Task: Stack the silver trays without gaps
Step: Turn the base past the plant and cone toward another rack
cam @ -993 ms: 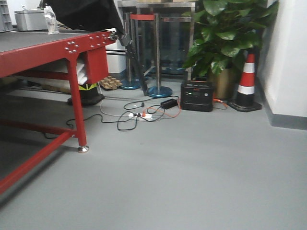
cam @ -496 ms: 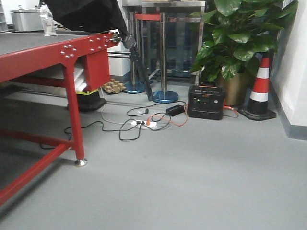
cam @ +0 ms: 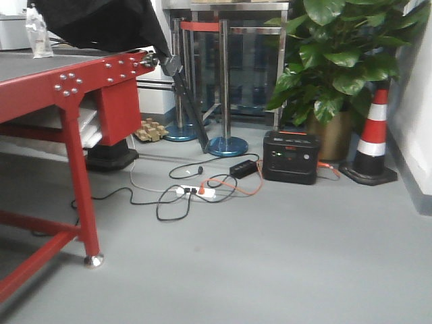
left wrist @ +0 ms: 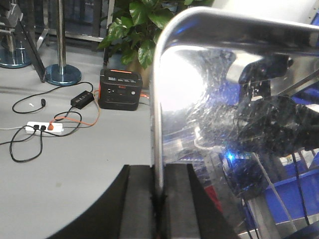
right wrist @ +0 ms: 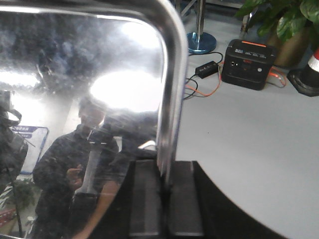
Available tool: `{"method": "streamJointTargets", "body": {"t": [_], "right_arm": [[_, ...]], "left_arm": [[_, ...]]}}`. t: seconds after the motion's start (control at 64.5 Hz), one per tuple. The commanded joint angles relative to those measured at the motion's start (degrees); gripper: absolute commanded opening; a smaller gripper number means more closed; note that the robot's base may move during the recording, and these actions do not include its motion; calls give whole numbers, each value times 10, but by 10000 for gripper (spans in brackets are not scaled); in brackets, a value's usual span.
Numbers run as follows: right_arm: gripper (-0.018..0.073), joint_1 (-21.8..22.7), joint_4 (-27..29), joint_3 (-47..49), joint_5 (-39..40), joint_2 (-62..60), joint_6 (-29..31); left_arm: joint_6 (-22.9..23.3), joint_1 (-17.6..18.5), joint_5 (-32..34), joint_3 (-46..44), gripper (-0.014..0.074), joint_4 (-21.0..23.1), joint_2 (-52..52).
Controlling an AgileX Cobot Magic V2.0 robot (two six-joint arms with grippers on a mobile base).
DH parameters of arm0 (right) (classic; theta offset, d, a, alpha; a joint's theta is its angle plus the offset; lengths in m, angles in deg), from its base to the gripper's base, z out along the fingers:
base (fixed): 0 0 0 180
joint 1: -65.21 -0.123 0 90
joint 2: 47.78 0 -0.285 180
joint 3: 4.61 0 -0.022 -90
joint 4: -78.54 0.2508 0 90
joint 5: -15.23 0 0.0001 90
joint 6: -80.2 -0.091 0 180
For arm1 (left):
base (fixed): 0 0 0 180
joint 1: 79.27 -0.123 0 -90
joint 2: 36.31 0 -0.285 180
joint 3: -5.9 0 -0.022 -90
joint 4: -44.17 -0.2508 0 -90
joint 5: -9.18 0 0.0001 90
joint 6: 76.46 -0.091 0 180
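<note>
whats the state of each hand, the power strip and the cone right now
left hand, shut on the silver tray rim
right hand, shut on a silver tray rim too; same tray or not, cannot tell
power strip, on the floor, plugs in it
traffic cone, upright

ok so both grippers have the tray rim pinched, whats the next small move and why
Probably hold the clamp and turn the base a little to search. The left gripper and right gripper are each shut on the rim of the silver tray above the floor, and no second tray shows to stack onto.
</note>
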Motion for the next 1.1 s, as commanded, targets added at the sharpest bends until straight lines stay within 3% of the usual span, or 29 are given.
{"method": "streamJointTargets", "body": {"t": [0.0, 1.086], "right_arm": [[-79, -10, 21, 4, 86, 5, 14], [-79, -10, 21, 4, 95, 5, 14]], "left_arm": [[0, 16, 26, -9, -18, 49, 5], [0, 16, 26, -9, -18, 49, 5]]}}
